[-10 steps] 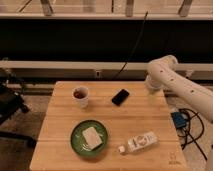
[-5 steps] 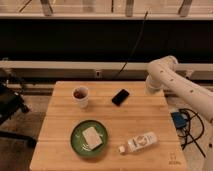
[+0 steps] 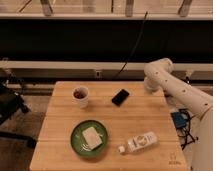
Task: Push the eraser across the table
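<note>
At the far right edge of a square light-wood surface (image 3: 150, 120), before a dark wall (image 3: 70, 40) under a pale ledge, my white arm (image 3: 172, 90) bends in from the picture's right. Its pincer (image 3: 150, 89) hangs just inside the planks' back corner. I cannot tell whether the pincer is spread or pressed together.

One black chair (image 3: 10, 107) stands off the picture's left side. One black cable (image 3: 132, 47) climbs the wall behind, and one blue box (image 3: 178, 120) sits on the floor below my arm.

Five things lie on the surface, one of each. A green plate (image 3: 76, 145) sits near the front, bearing a beige square block (image 3: 92, 136). A white bottle (image 3: 139, 142) lies on its side beside the plate, toward the picture's right. A paper cup (image 3: 80, 96) stands upright in the back half.

The eraser (image 3: 120, 97), flat and black, lies askew in the back half too, between the cup and my pincer, apart from both. Bare wood lies around it. The plate and bottle lie well forward of it.
</note>
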Robot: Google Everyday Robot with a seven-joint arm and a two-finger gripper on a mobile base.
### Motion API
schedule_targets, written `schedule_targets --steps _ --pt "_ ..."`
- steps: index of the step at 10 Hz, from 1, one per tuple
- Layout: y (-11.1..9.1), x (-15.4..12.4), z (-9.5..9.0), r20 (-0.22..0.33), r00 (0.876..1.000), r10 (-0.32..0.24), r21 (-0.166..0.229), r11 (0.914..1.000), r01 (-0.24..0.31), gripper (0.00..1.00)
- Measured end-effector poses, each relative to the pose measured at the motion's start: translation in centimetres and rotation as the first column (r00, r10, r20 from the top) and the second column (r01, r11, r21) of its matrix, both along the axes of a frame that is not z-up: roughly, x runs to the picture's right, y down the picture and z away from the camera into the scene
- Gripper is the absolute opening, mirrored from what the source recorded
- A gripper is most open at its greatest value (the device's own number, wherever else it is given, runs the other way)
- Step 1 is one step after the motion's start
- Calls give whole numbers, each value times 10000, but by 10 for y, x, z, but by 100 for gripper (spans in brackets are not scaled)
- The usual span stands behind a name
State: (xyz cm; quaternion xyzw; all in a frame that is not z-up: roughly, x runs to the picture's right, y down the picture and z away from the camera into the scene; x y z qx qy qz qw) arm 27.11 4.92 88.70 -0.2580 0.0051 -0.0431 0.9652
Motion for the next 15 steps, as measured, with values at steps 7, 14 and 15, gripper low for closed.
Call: schedule_targets --steps 7,14,15 --pt "11 -18 34 381 9975 -592 -272 9978 602 0" --pt "23 -69 44 1157 9836 -1385 -435 9886 1443 0" --pt "25 -82 44 1283 9804 -1492 -438 9868 1559 0"
